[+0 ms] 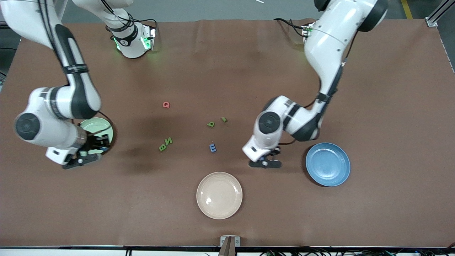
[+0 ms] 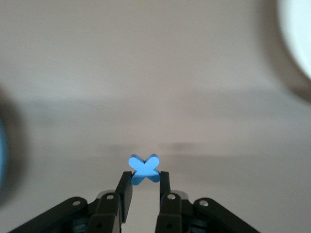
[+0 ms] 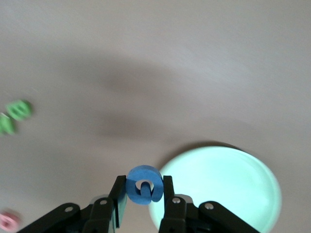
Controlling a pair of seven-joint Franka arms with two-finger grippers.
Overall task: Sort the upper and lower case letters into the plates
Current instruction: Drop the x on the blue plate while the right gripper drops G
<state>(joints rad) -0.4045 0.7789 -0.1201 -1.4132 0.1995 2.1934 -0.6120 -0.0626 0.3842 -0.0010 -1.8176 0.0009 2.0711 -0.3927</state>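
Brown bench [image 1: 227, 64]. Left claw [image 2: 145, 184] grasps blue x [image 2: 144, 169] near blue plate [image 1: 327, 164]; right claw [image 3: 144, 194] grasps blue round letter [image 3: 144, 184] over green plate [image 3: 228, 189]. Risk: shallow pinch, letters slipping early.

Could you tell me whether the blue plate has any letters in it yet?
Empty: the blue plate shows only bare surface in the front view.
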